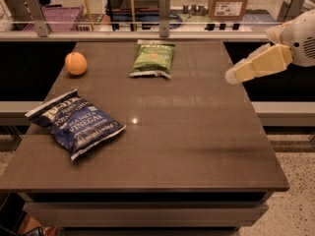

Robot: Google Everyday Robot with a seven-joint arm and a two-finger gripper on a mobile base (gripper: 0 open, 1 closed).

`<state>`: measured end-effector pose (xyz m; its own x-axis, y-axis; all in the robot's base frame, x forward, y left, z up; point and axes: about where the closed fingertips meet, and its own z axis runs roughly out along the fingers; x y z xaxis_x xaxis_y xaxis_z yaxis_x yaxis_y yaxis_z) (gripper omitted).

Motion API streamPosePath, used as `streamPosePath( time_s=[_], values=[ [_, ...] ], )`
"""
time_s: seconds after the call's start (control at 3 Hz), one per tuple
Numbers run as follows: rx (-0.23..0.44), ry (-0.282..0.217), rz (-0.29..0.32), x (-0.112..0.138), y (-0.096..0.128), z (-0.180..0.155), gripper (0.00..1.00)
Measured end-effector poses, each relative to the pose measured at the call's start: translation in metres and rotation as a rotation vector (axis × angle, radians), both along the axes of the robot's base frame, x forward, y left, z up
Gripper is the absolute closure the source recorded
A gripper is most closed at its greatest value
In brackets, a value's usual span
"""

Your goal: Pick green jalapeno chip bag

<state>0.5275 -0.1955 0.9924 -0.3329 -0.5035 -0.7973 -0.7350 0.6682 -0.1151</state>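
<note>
The green jalapeno chip bag (153, 59) lies flat at the far middle of the brown table (197, 146), its pale sealed ends at the top and bottom. My gripper (232, 75) reaches in from the right edge of the view, above the table's right side, pointing left toward the bag. It is a good way to the right of the bag and holds nothing.
A dark blue bag lettered "VINEGAR" (75, 122) lies at the left front of the table. An orange fruit (76, 63) sits at the far left. A glass rail with metal posts (165, 8) runs behind the table's far edge.
</note>
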Motion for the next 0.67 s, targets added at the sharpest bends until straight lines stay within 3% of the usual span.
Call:
streamPosePath(
  time_s=[0.33, 0.67],
  values=[
    [0.063, -0.022, -0.033, 0.022, 0.016, -0.004, 0.00],
    [0.061, -0.017, -0.094, 0.036, 0.033, -0.012, 0.00]
  ],
)
